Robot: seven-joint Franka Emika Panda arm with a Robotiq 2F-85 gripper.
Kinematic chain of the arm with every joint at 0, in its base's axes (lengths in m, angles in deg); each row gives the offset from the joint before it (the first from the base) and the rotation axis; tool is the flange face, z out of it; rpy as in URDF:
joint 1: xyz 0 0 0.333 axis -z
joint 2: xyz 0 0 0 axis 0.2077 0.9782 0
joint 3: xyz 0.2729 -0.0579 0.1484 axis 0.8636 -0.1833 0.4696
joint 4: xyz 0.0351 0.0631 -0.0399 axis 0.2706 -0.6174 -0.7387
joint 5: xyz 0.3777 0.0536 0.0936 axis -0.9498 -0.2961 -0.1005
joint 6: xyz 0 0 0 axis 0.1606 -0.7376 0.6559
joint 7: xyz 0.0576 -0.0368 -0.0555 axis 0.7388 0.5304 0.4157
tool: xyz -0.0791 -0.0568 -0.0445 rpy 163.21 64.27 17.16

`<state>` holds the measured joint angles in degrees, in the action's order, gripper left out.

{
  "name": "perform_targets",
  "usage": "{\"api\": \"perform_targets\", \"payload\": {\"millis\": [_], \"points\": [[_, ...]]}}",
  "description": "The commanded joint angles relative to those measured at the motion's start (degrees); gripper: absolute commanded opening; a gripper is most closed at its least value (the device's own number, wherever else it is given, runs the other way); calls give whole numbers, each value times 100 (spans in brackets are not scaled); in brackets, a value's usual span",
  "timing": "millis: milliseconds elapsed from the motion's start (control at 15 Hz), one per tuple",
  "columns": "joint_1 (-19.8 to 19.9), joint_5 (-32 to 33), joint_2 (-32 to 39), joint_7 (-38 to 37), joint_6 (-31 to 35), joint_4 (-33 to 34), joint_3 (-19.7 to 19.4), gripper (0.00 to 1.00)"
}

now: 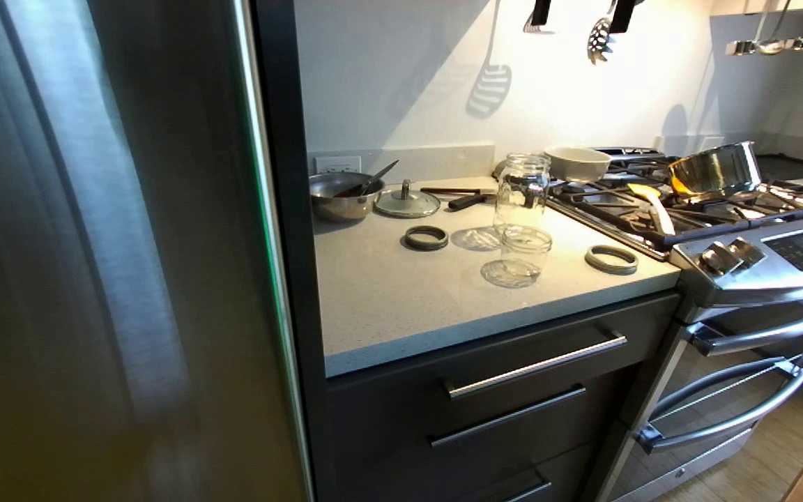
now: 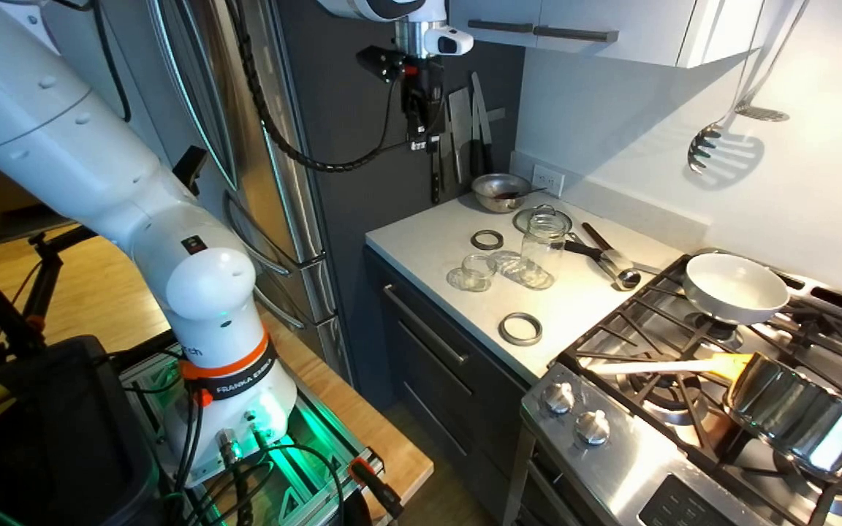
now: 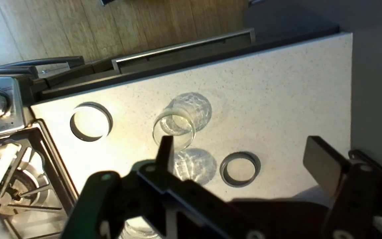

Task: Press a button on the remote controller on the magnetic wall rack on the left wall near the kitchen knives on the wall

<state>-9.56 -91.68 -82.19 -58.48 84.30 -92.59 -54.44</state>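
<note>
Several kitchen knives [image 2: 459,131] hang blade up, handles down, on the dark side wall in an exterior view. A short grey bar end [image 2: 495,114], possibly the magnetic rack, shows beside the blades. I cannot make out the remote controller in any view; it may be hidden behind my gripper. My gripper [image 2: 425,140] points down in front of this wall, just beside the knives and above the counter. In the wrist view the gripper [image 3: 239,149] is open, with wide-apart fingers and nothing between them. Whether it touches the wall or knives, I cannot tell.
The counter [image 2: 428,248] below holds a metal bowl [image 2: 501,191], a glass lid [image 1: 407,201], a tall jar [image 2: 544,245], a small jar [image 2: 478,270] and two rings [image 2: 487,239] [image 2: 520,329]. Upper cabinets [image 2: 582,22] and a fridge [image 1: 109,251] stand near the arm.
</note>
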Motion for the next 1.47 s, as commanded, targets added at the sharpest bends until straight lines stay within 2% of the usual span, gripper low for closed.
{"api": "perform_targets", "payload": {"millis": [0, 67, 1400], "points": [[25, -559, 205, 187, 646, -109, -260, 100], [40, -249, 115, 47, 343, 0, -127, 100], [42, -266, 162, 64, 392, 37, -120, 100]]}}
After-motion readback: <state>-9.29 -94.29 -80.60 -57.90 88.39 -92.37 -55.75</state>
